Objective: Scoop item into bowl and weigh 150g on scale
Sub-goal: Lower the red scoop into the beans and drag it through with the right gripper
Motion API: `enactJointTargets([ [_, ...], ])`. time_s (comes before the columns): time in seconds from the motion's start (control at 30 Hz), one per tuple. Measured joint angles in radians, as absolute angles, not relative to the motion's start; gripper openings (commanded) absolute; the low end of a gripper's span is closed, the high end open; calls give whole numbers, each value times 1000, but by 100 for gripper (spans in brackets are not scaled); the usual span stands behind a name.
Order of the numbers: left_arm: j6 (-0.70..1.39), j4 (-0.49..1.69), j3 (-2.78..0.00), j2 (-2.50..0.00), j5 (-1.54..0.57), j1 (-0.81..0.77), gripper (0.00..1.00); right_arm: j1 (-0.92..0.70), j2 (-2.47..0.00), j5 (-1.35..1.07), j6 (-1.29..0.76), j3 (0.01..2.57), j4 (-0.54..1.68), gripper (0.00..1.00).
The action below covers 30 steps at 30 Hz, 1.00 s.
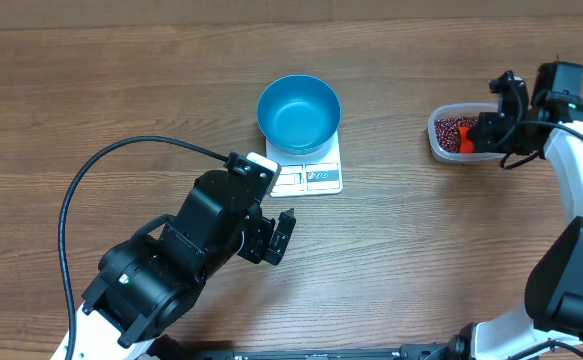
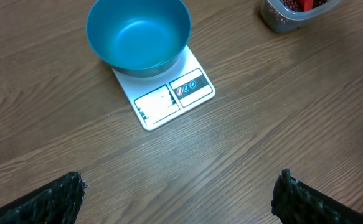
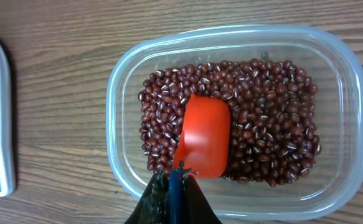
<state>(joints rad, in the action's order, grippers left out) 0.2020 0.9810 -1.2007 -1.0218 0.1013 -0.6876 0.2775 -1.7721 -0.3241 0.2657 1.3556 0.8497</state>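
From overhead, the blue bowl [image 1: 298, 113] is seen standing on the white scale [image 1: 311, 177], with the left gripper [image 1: 274, 238] near its front edge and the right gripper [image 1: 485, 132] at a clear container [image 1: 432, 135] well apart. In the left wrist view, the fingers [image 2: 50, 199] are spread wide, nothing held. In the right wrist view, beans [image 3: 262, 118] are heaped in the container, and the orange scoop [image 3: 203, 137] lying on them is clamped by its handle.

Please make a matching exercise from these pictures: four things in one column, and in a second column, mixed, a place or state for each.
1 bowl
2 beans
3 scoop
4 left gripper

a dark red-brown, in the clear container
b open, holding nothing
c on the scale
d gripped by the right gripper

Pairs: 1-c; 2-a; 3-d; 4-b
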Motion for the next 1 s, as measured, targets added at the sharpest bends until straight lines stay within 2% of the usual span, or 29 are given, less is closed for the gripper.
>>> enactJointTargets([
  [1.0, 202, 981, -1201, -1022, 101, -688, 99, 368, -1811, -472, 214, 1356, 822, 4],
])
